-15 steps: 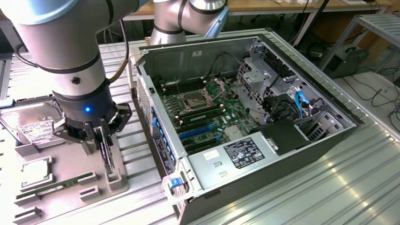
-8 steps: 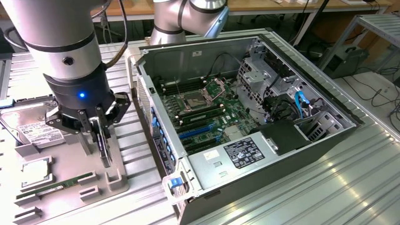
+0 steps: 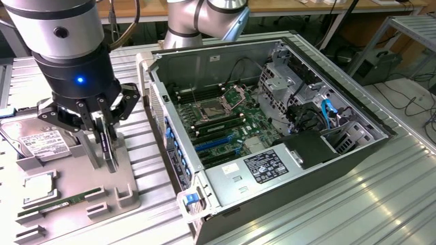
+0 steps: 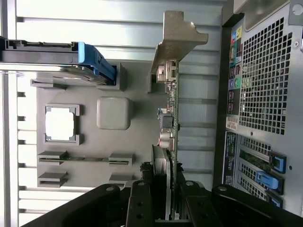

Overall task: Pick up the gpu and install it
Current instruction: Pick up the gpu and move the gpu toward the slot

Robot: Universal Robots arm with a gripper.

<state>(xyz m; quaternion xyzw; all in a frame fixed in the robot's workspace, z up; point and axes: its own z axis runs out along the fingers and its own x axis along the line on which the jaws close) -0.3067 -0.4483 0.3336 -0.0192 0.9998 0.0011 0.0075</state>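
**Exterior view.** My jaws are clenched on the gpu (image 3: 107, 145). It hangs edge-on above the grey fixture tray (image 3: 75, 173) directly beneath them. The open computer case (image 3: 204, 61) lies to one side of the jaws on the ribbed bench (image 3: 354, 204), and the hard drive (image 3: 38, 143) lies to the other side. The drive carries a white label, and a black label (image 3: 266, 166) sits inside the case. I cannot read either of them.

**Wrist view.** One pad (image 4: 139, 203) bears on each face of the card. The silver bracket (image 4: 179, 38) is at the end farthest from the jaws. Coloured stickers (image 4: 233, 61) on the case's rear panel are not legible.

**Caution.** The grip is near one end of a thin board, so I judge the far, bracket end may sag or swing. The bracket could then catch on the tray's holder. The card could also slip between the pads.
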